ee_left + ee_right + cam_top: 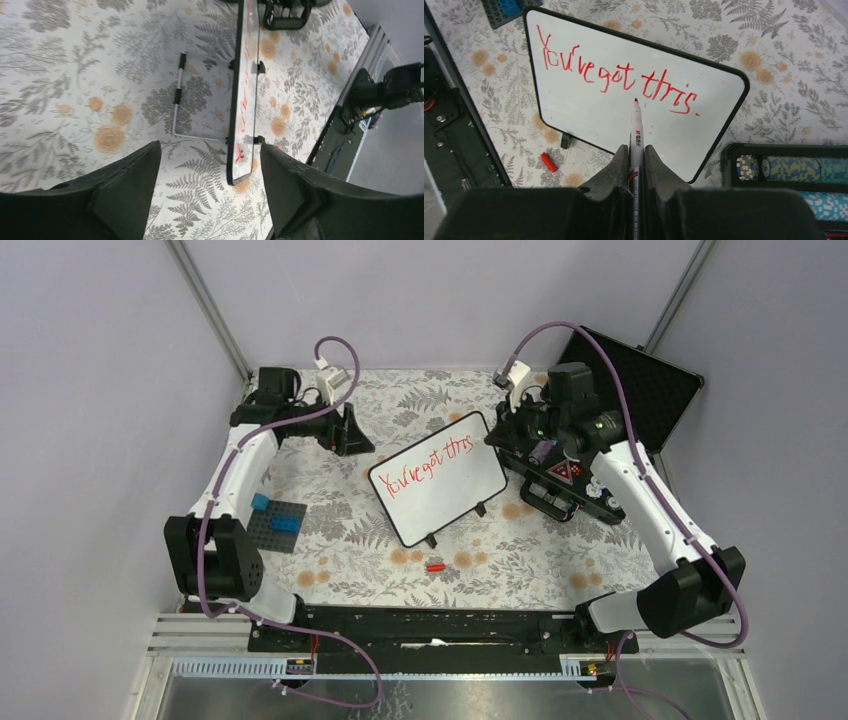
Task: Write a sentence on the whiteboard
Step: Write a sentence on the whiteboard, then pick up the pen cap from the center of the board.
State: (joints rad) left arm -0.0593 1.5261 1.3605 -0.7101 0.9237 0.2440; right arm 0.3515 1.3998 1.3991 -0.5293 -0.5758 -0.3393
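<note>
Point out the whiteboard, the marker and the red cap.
whiteboard point(445, 495), top external view, bare white face below the writing.
marker point(636, 129), right wrist view, white barrel behind the tip.
red cap point(435, 566), top external view, its middle.

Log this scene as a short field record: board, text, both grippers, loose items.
whiteboard: propped up mid-table
sentence: red, reads "You've got this."
right gripper: shut on marker, uncapped red tip toward whiteboard; contact unclear
left gripper: open, empty, facing whiteboard's edge
red cap: loose on tablecloth, in front of whiteboard
black case: open, far right
blue blocks: on grey plate, left
</note>
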